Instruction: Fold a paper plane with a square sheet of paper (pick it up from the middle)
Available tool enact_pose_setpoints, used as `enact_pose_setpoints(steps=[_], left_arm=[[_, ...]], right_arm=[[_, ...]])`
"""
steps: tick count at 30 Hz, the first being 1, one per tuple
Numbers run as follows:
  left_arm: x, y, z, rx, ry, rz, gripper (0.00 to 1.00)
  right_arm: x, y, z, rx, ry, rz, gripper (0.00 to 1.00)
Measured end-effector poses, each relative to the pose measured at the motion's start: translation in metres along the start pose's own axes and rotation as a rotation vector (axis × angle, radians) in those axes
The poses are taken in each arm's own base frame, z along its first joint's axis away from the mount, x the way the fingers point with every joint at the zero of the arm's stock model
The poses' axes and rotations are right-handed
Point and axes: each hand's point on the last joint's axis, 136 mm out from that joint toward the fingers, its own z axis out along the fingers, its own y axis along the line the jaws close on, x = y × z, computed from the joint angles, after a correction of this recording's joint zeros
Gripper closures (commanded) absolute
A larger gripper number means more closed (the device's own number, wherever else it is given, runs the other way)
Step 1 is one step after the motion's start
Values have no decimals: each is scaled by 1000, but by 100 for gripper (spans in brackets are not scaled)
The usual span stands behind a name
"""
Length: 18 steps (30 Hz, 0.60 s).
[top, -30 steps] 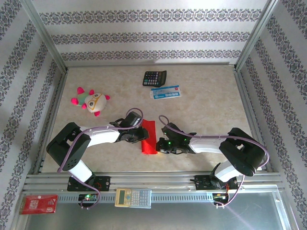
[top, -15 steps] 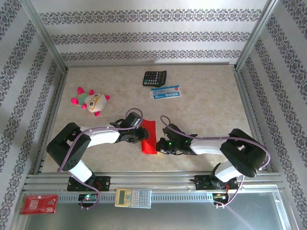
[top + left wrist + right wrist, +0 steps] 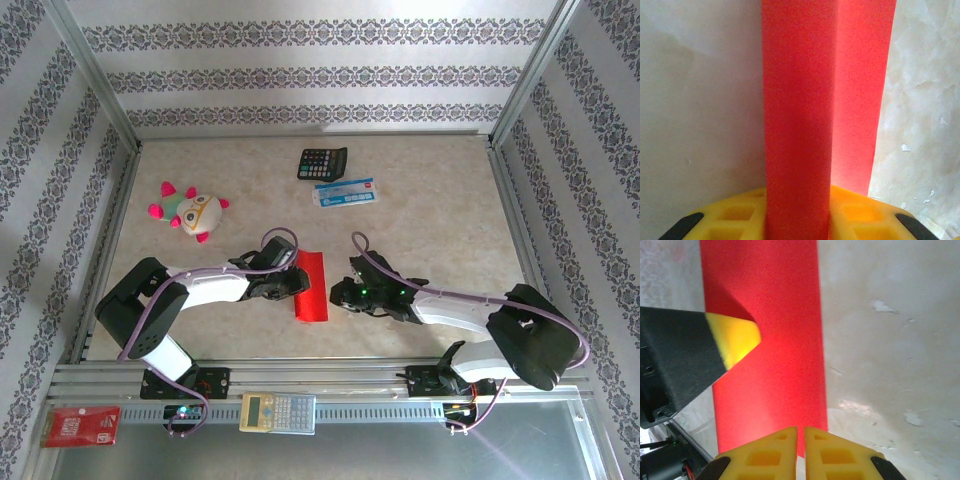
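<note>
Thin bright red paper sheet [image 3: 311,287], folded into a narrow strip running near to far, lies on the beige marbled tabletop [image 3: 430,230] near its centre, between the two arms. Left gripper [image 3: 296,283] sits at the strip's left edge, its yellow pads [image 3: 730,215] showing on either side of a raised red layer; cannot tell whether they pinch it. Right gripper [image 3: 801,432] sits at the strip's right edge, towards the near end, pads all but together with nothing seen between them.

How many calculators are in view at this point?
2. The black calculator lies at the far middle of the table. The pale calculator rests on the metal rail at the near edge, between the arm bases. None looks hidden.
</note>
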Motion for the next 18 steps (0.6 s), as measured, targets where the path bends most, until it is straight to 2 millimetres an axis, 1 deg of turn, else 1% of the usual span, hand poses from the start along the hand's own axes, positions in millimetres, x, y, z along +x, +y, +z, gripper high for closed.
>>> enact_pose_setpoints(steps=[6, 10, 18], left_arm=[[0, -2, 0, -8, -21, -5, 65], [0, -2, 0, -12, -30, -4, 65], [0, -3, 0, -20, -41, -3, 66]], right_arm=[[-6, -10, -4, 22, -13, 15, 87], [-9, -12, -7, 25, -23, 14, 87], [-8, -14, -7, 29, -21, 13, 88]])
